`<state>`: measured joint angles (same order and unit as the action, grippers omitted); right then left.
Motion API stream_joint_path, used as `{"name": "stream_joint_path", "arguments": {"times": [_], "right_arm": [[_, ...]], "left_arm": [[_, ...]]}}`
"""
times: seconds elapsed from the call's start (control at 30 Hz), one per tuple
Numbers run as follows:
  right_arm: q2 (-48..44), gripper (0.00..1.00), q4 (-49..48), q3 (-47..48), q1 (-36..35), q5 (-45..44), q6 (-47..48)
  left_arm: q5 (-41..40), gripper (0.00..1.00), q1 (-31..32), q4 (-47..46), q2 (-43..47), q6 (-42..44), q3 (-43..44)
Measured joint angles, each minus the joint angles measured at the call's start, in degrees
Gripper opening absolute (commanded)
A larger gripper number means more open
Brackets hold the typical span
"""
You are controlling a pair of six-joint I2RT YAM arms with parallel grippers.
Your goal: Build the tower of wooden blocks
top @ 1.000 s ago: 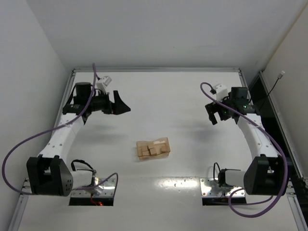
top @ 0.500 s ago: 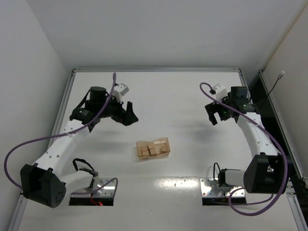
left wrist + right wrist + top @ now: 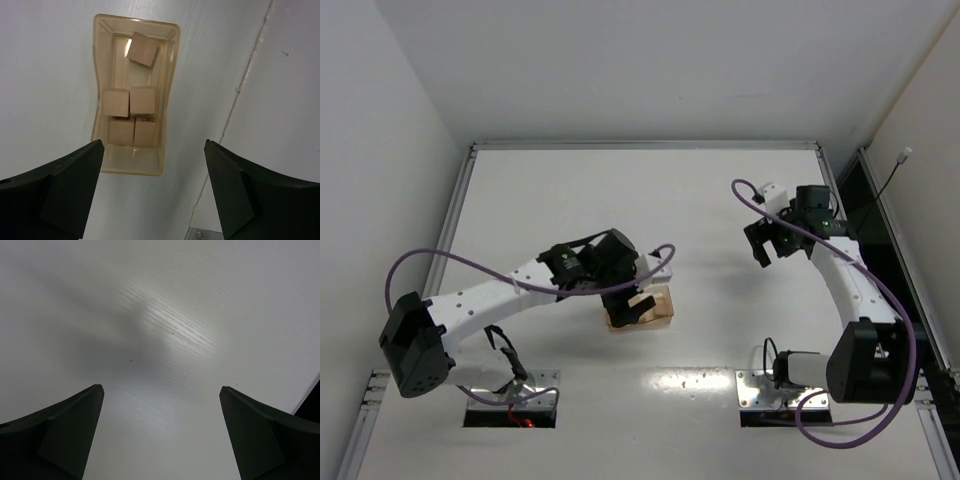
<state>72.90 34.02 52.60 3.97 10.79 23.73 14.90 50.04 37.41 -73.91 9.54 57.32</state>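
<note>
- The left arm (image 3: 500, 295) has swung in from the far-left part of the tabletop (image 3: 720, 190) to the middle. The left tool (image 3: 628, 298) now hangs right over the tray (image 3: 663, 318).
- Left wrist view: the left tool (image 3: 152, 150) points down at the tray (image 3: 102, 75). Its jaws stand released and wide apart, with nothing between them. The tips frame the near end of the tray, above it and not touching.
- The wood blocks (image 3: 143, 100) lie loose inside the tray. Five faces are countable:
  - four are packed as a two-by-two cluster toward the near end;
  - one lies alone and turned askew at the far end.
- None is stacked as a column, and none sits on the open tabletop. The tower is not started.
- The right arm (image 3: 845, 280) has barely shifted. The right tool (image 3: 765, 245) stays well apart from the tray, on the right side of the tabletop.
- Right wrist view: the right tool (image 3: 160, 390) is released, with only bare tabletop under it.
- Judgement: the approach is still under way and the first pick is the step in hand.
- The cluster blocks touch one another, so jaws closing there could catch two or jam on the tray wall.
- The lone askew block looks the easier first target, though the tool would need to turn to match its faces.
</note>
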Motion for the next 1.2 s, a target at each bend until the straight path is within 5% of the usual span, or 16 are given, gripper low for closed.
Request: {"name": "stream_joint_path", "arguments": {"times": [0.37,0.67,1.07,1.2], "right_arm": [[-0.52,0.99,0.7,-1.95,0.0,-0.35,0.72],[-0.5,0.99,0.72,-2.34,0.0,-0.35,0.74],[1.07,0.99,0.5,-2.82,0.0,-0.35,0.74],[1.86,0.99,0.44,-2.93,0.0,-0.35,0.74]], "left_arm": [[-9.35,0.79,13.29,-4.26,-6.32,2.03,-0.22],[-14.88,0.75,14.16,-11.67,-12.48,2.27,-0.28],[-15.08,0.59,14.16,-16.2,-17.57,3.13,-1.46],[-14.43,0.47,14.16,-17.38,-18.88,3.02,-1.92]]}}
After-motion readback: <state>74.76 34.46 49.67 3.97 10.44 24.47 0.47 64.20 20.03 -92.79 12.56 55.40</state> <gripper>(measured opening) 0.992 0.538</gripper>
